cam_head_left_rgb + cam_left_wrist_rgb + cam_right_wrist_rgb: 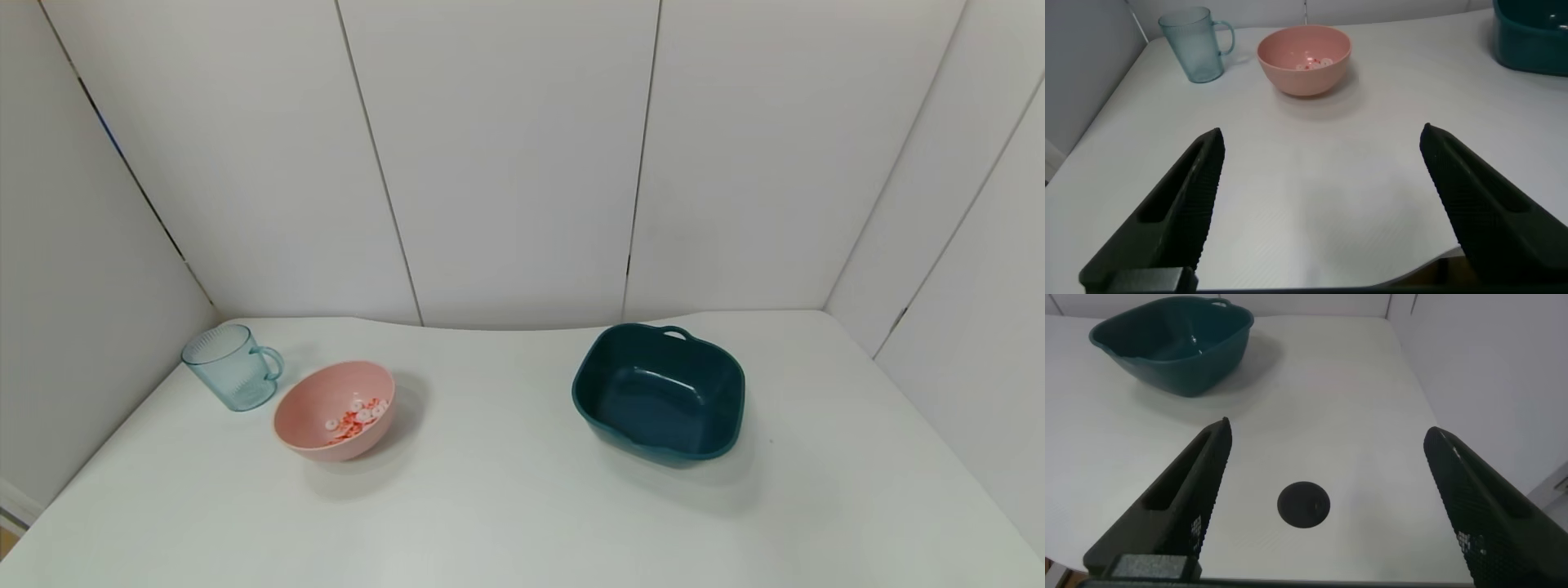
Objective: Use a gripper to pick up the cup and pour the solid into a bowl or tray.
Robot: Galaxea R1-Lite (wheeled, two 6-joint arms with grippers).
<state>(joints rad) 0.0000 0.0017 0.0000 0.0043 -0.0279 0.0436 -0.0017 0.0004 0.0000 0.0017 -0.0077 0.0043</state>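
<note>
The pale-blue ribbed cup [233,367] stands upright at the table's far left, handle toward the bowl; it looks empty. It also shows in the left wrist view [1196,43]. The pink bowl [336,411] sits just right of it and holds the red and white ring pieces [357,417]; the bowl shows in the left wrist view too [1304,59]. Neither arm shows in the head view. My left gripper [1323,139] is open and empty above the near table edge, well short of the bowl. My right gripper [1327,433] is open and empty over the table's near right part.
A dark teal basin [660,393] with a handle stands right of centre, also in the right wrist view [1174,343]. A round black hole [1303,505] lies in the tabletop below my right gripper. White walls close the table on the back and sides.
</note>
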